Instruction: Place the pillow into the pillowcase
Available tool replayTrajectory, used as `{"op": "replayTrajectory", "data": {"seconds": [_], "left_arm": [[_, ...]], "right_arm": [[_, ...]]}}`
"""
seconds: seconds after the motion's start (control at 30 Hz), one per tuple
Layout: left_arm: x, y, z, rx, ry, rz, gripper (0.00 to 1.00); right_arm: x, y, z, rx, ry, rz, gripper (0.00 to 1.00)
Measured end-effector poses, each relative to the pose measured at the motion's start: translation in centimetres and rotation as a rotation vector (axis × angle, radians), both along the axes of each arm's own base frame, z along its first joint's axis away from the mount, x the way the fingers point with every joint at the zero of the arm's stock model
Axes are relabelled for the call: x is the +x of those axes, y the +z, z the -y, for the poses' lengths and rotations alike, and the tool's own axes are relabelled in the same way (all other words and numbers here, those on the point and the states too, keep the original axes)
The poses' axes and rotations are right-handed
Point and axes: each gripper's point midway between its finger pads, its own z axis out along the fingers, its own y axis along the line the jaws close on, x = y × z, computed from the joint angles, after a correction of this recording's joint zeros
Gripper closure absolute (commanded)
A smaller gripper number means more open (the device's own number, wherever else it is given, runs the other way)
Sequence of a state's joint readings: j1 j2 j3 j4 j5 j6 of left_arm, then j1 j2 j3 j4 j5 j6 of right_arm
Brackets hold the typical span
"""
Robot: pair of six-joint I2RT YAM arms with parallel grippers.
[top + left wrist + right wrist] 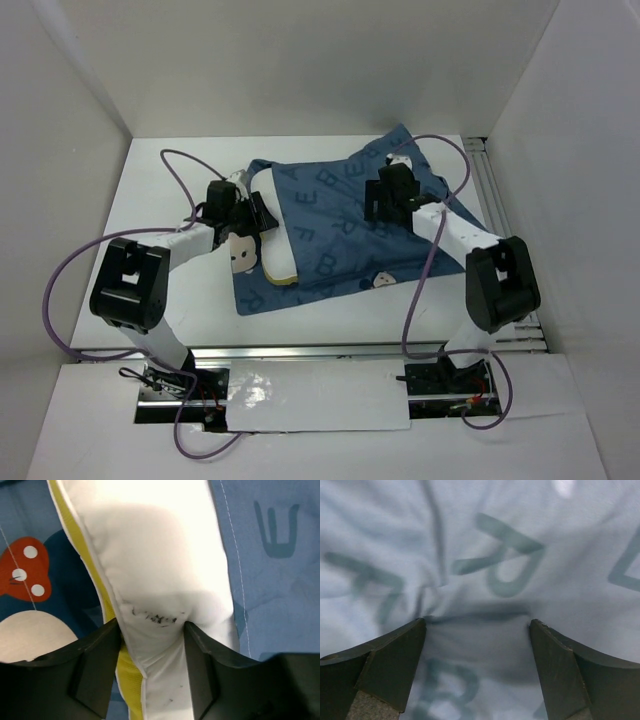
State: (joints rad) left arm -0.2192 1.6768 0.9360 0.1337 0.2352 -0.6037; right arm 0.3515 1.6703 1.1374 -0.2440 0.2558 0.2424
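The left gripper pinches the one pillow by its yellow-trimmed end. Most of the pillow is hidden, seemingly inside the single pillowcase, which lies on the surface. The right gripper stands wide, its tips pressed on blurred pillowcase fabric, gripping nothing.

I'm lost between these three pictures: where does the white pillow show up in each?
Top external: a white-and-yellow bit of the pillow pokes out at the near-left edge of the pillowcase.
Left wrist: the pillow fills the centre, between the fingers of the left gripper.
Right wrist: not visible, only blue cloth.
Shared landmark: the pillowcase and its printed letters, in all three views.
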Motion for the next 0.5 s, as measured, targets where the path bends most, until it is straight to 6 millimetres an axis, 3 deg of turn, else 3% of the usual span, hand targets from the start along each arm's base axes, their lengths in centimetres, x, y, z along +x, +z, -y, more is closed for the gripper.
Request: {"op": "replayTrajectory", "data": {"seconds": [0.13, 0.23, 0.4, 0.43, 0.5], "left_arm": [[-0.6, -0.1, 0.8, -0.038, -0.041, 0.016, 0.36], [-1.3, -0.4, 0.9, -0.05, -0.05, 0.012, 0.31], [-1.9, 0.2, 1.2, -0.068, -0.047, 0.014, 0.31], [-2.0, 0.4, 1.2, -0.07, -0.047, 0.017, 0.33], [-2.1, 0.7, 1.3, -0.074, -0.048, 0.024, 0.39]], "right_arm": [[-1.9, 2.1, 0.3, -0.043, -0.036, -0.018, 0.08], [-2.4, 3.8, -0.6, -0.082, -0.035, -0.006, 0.08], [-3.8, 7.8, -9.5, -0.045, 0.175, 0.075, 0.1], [-4.3, 8.1, -11.5, -0.034, 0.227, 0.081, 0.17], [-5.3, 8.0, -14.9, -0.017, 0.322, 0.074, 0.2]]}}
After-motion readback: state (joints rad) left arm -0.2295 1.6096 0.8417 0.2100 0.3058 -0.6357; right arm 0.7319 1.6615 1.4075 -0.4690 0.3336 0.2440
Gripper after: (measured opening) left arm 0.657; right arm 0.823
